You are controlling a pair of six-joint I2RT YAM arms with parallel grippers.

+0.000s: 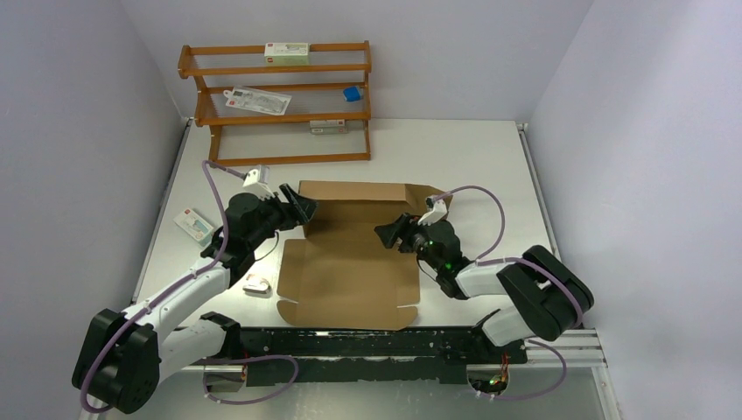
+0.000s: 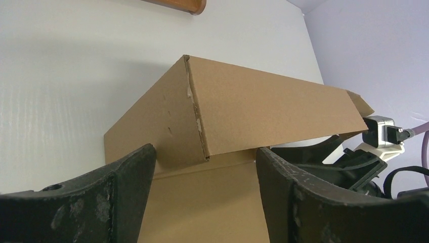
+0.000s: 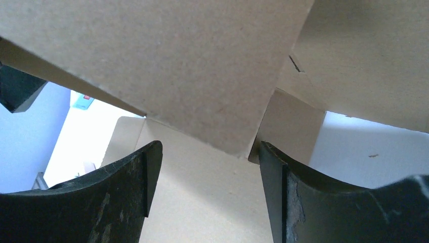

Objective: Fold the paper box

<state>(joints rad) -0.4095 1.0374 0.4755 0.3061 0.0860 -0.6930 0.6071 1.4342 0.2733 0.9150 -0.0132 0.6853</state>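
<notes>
1. The plain brown corrugated cardboard paper box (image 1: 350,280) lies on the white table (image 1: 464,149), its near panel flat and its far wall raised.
2. My left gripper (image 1: 304,208) stands spread at the wall's left corner. My right gripper (image 1: 391,234) stands spread over the box's inside, pointing left. Neither pinches cardboard.
3. Risk: unsupported, the wall may sag flat; closing off the crease could buckle a flap.
4. The orange-brown wooden rack (image 1: 276,105) stands well apart behind.

Left pincer (image 1: 303,208), right pincer (image 1: 390,234): jaws apart
</notes>
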